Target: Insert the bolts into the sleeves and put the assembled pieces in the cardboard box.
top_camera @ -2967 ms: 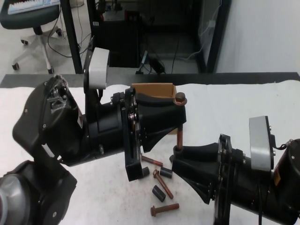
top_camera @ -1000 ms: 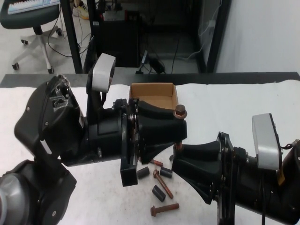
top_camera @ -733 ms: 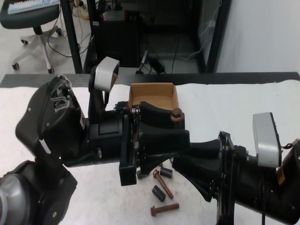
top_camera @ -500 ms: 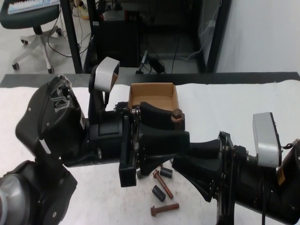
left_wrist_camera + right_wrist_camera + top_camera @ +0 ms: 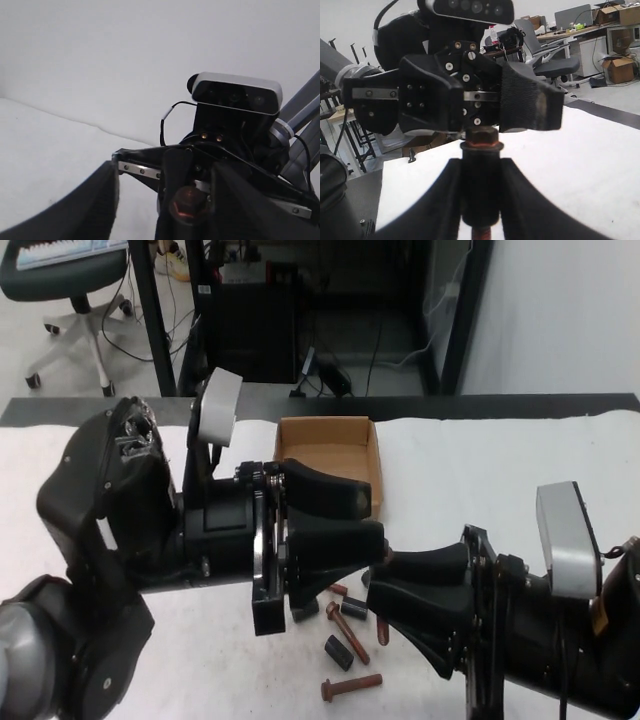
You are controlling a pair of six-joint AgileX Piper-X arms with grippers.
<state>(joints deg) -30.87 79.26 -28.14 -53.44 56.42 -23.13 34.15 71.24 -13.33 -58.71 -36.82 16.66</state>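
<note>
The sleeve (image 5: 480, 175) is gripped upright by the closed fingers of the right gripper (image 5: 481, 200), which is held over the bench (image 5: 480, 470) on the near side of the box (image 5: 324, 423). A bolt (image 5: 480, 136) is seated in the sleeve with its head resting on top. What appears to be the shank tip shows below, though that end is cut off at the frame edge. The fingers of the left gripper (image 5: 167, 182) are spread wide open on either side of the bolt head, and no contact with it can be made out. Loose bolts (image 5: 351, 684) and loose sleeves (image 5: 338, 652) lie on the bench beneath the two grippers.

Insertion is judged complete for this piece, and the carry to the box is what remains.

- **Snagging:** The bolt is retained by gravity alone. If the left gripper were drawn back off-line, the head could be caught by a finger and the bolt lifted or tipped out.
- **Tilting:** If the sleeve were tilted on the way to the box, the bolt could slide free and fall among the loose pieces.
- **Collision:** The left arm lies between the right gripper and the box, so a collision is likely unless it is cleared first.
</note>
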